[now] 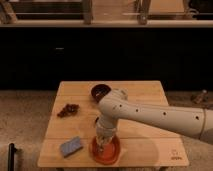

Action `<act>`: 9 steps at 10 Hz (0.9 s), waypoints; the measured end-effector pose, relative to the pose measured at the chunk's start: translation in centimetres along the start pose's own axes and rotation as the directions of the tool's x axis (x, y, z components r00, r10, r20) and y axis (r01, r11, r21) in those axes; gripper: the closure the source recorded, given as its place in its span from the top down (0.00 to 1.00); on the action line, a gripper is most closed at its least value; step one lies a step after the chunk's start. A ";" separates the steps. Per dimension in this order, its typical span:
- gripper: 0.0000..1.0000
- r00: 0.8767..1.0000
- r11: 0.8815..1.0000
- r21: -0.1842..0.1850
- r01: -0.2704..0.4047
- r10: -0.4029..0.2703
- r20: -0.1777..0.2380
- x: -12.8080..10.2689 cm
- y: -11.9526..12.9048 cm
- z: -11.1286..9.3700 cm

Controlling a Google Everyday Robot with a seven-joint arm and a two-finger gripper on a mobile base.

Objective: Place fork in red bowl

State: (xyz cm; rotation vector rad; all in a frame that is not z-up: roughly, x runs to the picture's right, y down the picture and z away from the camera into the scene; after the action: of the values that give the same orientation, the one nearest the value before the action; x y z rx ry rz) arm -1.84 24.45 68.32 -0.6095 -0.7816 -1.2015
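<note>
With the end effector [103,145] low over the red bowl [105,150] near the counter's [145,145] front edge, its grip and the fork's whereabouts impossible to tell, release should come only centred above the bowl's floor.

Wooden table [145,142] w/ dark maroon bowl [99,92] at back; brownish clump [68,109] left; grey-blue sponge [71,146] front-left.
</note>
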 end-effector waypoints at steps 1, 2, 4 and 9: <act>0.80 1.000 1.000 -0.009 0.001 -0.001 0.013 0.1 0.1 0.2; 0.80 1.000 1.000 -0.016 0.003 -0.002 0.022 0.2 0.1 0.4; 0.80 0.999 1.000 -0.030 0.007 -0.006 0.034 0.4 0.1 0.6; 0.80 0.999 0.999 -0.039 0.016 -0.014 0.038 0.7 0.2 0.6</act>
State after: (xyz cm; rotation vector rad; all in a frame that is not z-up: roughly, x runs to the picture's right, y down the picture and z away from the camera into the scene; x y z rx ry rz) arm -1.67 24.58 69.22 -0.6612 -0.7976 -1.2241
